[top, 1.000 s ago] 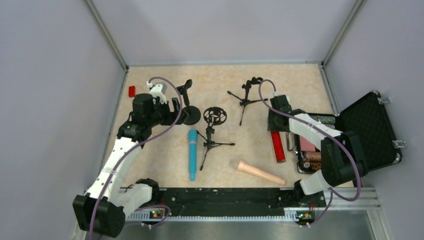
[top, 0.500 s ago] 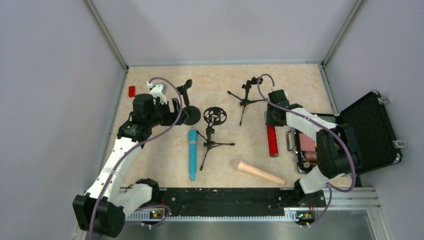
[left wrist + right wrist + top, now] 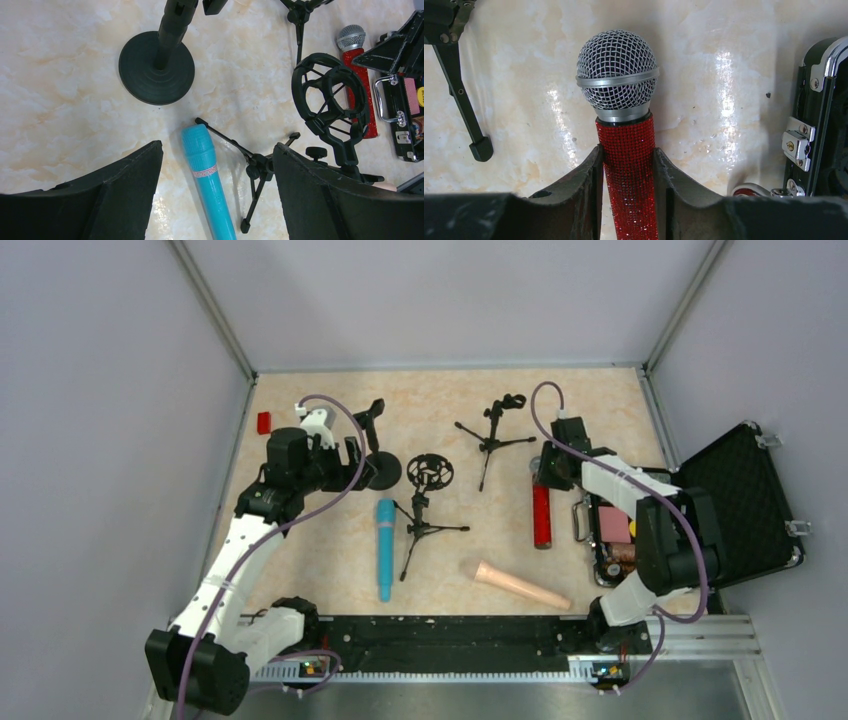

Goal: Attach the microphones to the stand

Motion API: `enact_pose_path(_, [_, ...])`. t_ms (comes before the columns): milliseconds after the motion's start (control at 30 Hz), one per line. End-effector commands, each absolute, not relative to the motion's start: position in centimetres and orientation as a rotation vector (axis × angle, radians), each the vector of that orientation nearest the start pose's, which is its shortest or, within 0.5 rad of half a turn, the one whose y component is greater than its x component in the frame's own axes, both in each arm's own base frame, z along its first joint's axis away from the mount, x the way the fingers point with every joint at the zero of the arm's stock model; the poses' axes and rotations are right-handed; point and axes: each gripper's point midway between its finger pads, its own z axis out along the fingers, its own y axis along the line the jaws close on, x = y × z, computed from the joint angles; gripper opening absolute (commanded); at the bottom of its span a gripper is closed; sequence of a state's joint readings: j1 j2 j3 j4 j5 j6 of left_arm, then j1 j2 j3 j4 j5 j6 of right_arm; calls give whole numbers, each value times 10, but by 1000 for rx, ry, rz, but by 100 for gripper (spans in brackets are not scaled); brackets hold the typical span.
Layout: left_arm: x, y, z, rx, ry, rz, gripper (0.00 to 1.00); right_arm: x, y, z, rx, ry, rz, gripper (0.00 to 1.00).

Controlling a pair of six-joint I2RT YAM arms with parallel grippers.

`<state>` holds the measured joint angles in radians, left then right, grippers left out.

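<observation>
One red microphone [image 3: 628, 200] is pinched in my right gripper [image 3: 628, 155], long axis along the fingers, head pointing away, with the tripod stand [image 3: 489, 443] ahead-left (left gripper [image 3: 217, 147] spread, farther off).

Top external: high above near edge, looking down over whole desk [image 3: 320, 570]. Wrist views: close, facing down. Shared in all three: red microphone [image 3: 541, 518].
</observation>
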<state>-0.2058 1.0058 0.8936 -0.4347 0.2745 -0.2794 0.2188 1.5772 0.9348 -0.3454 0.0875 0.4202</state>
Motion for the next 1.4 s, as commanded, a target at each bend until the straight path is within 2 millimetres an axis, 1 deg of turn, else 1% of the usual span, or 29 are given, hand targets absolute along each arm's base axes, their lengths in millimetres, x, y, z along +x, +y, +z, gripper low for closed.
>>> enact_pose_path(0, [297, -123, 226, 120, 2097, -574, 85, 352, 80, 61, 238, 2501, 169, 34])
enact_pose_path(67, [297, -123, 226, 121, 2095, -572, 85, 352, 78, 66, 221, 2486, 163, 37])
enact_pose_path(133, [297, -123, 227, 121, 2092, -570, 85, 352, 78, 69, 203, 2474, 163, 47])
enact_pose_path(200, [297, -121, 229, 113, 2084, -557, 87, 353, 78, 72, 183, 2468, 162, 53])
enact_pose_path(333, [296, -122, 233, 119, 2068, -561, 87, 352, 78, 76, 145, 2472, 151, 56])
enact_pose_path(467, [295, -122, 233, 126, 2064, -558, 88, 349, 79, 82, 113, 2463, 130, 63])
enact_pose_path(533, [295, -122, 232, 127, 2066, -556, 89, 348, 79, 84, 95, 2461, 99, 67])
enact_pose_path(667, [295, -125, 233, 137, 2066, -569, 89, 344, 80, 85, 16, 2451, -27, 80])
enact_pose_path(733, [294, -124, 234, 138, 2062, -568, 89, 343, 83, 85, -21, 2449, -79, 82])
enact_pose_path(833, [294, -125, 234, 141, 2061, -565, 89, 342, 87, 80, -47, 2474, -116, 81])
enact_pose_path(933, [294, -125, 232, 143, 2066, -566, 89, 343, 89, 73, -54, 2507, -123, 78])
enact_pose_path(1167, [292, -127, 233, 152, 2066, -567, 89, 339, 96, 57, -65, 2560, -84, 69])
enact_pose_path(1367, [292, -127, 234, 151, 2062, -566, 89, 335, 98, 43, -78, 2603, -94, 58])
